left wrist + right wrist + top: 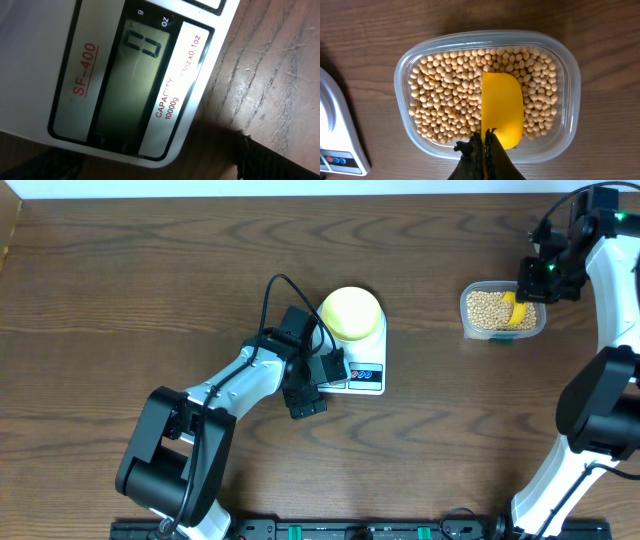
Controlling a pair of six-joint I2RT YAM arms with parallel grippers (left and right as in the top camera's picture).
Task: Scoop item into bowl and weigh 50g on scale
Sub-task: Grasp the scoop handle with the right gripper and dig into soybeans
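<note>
Right gripper (484, 136), pinched shut, seemingly holds the yellow scoop (502, 107) among beans (445, 95) in the tub (570, 100), two o'clock of the scale (365, 377). Left gripper (320, 385) gapes at the scale's nine o'clock; bowl (351, 313) sits on it.

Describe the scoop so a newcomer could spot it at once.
On the wooden table, find the clear tub of tan beans on its right side. The scoop lies in those beans, bright yellow, unlike the paler round bowl on the scale.

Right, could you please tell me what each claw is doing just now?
Left claw: open, empty, at the scale.
Right claw: shut, apparently on the yellow scoop.
</note>
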